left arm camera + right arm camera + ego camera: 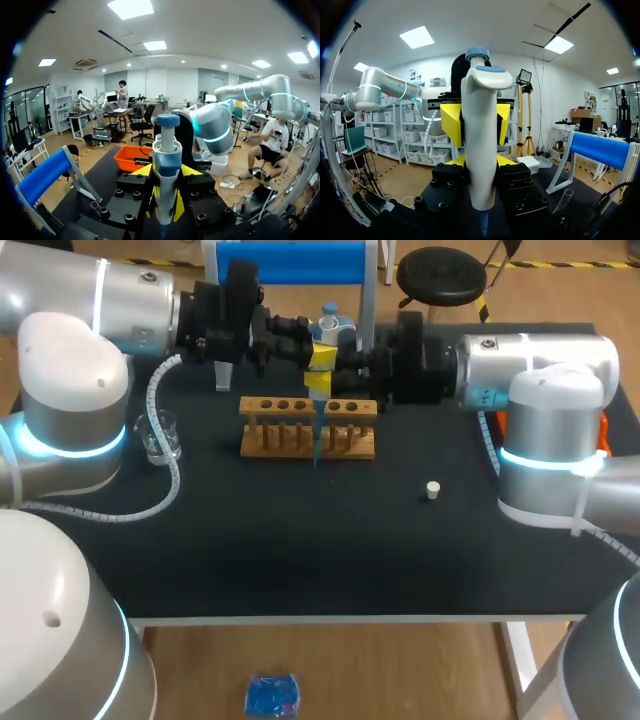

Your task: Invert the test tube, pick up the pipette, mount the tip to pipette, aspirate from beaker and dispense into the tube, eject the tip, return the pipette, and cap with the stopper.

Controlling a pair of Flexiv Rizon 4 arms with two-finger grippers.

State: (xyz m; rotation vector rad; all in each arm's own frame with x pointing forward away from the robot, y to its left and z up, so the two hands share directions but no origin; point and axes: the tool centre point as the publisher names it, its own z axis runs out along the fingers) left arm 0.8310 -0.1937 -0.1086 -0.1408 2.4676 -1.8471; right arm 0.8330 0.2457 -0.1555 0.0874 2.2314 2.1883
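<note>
Both my hands meet in the upper middle of the head view, and the pipette [329, 320] stands upright between them. My left hand [166, 172] is clenched on its body from two sides, and my right hand [480, 161] grasps the same body a little lower, so the pipette is held by both. A thin blue tip [318, 430] is already on its lower end and points down in front of the wooden rack [270, 410] at the centre of the frame. The beaker [160, 435] stands at the left, well apart from the tip, and the stopper [432, 490] lies alone on the desk [300, 550] to the right of centre. In the right wrist view a clear test tube [565, 200] shows beside my right hand, low down; I cannot tell what it stands in. I judge that mounting is done and the liquid step is in hand, though I cannot see whether the tip holds liquid. The next move calls for one firm hold and a straight, slow descent, so that the thin tip does not hit any rim.
</note>
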